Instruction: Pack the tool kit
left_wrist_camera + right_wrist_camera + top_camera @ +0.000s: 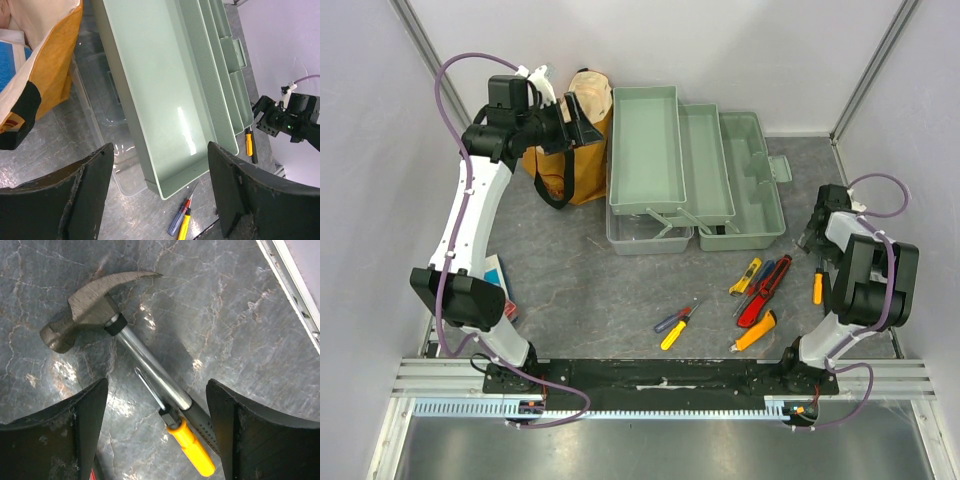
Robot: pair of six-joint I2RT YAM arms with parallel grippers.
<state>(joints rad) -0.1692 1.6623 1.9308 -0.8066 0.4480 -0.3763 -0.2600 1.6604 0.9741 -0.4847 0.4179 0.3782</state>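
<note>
The pale grey-green toolbox (715, 170) stands open at the back middle with its trays folded out and a clear lid (642, 238) in front. My left gripper (582, 118) is open and empty, high above the toolbox's left tray (170, 100). My right gripper (812, 238) is open and empty, just above a hammer (90, 310) with a steel shaft and an orange-handled screwdriver (192, 447) beside it. A blue and a yellow screwdriver (676, 326), a red utility knife, a yellow tool (745, 275) and an orange-handled tool (756, 332) lie on the table in front.
A mustard-yellow bag (575, 150) stands left of the toolbox, right by my left gripper. A red-blue booklet (500, 285) lies by the left arm. White walls enclose the grey table (590, 290); a metal rail (295, 285) runs along its right edge.
</note>
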